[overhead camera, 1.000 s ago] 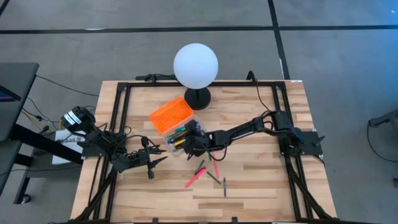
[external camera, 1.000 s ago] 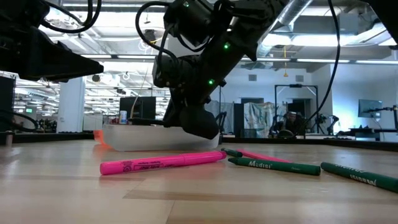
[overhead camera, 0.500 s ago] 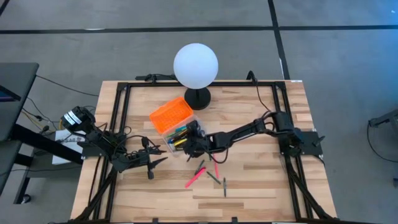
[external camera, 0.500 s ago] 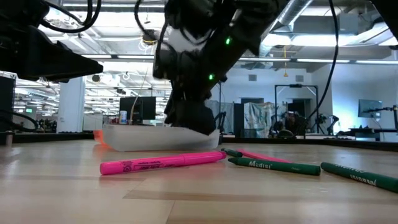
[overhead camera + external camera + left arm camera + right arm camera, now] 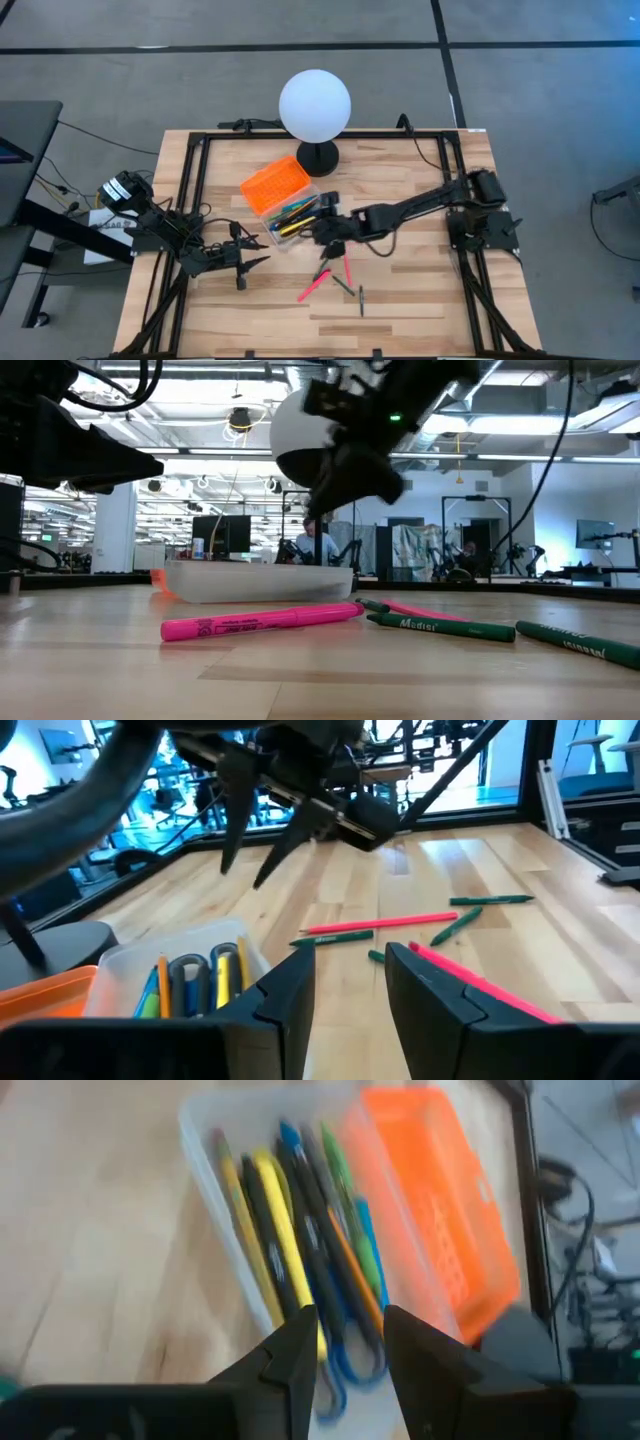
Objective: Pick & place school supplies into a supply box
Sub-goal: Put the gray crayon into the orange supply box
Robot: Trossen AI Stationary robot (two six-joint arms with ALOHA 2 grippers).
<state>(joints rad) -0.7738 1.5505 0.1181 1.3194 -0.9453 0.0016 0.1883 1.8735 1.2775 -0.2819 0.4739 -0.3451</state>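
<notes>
Right claw (image 5: 322, 215) apart, empty, just above supply box (image 5: 290, 222); left claw (image 5: 258, 250) apart, idle.

Bright, even light (right wrist blurred).

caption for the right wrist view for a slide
Open right gripper above the clear supply box holding pens, pencils and scissors, orange lid alongside.

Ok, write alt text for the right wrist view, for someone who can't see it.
Looking down past the right gripper, its fingers apart and empty, into the clear supply box, which holds pens and markers in yellow, black, blue, green and orange. Its orange lid lies open alongside, on the wooden table.
</notes>
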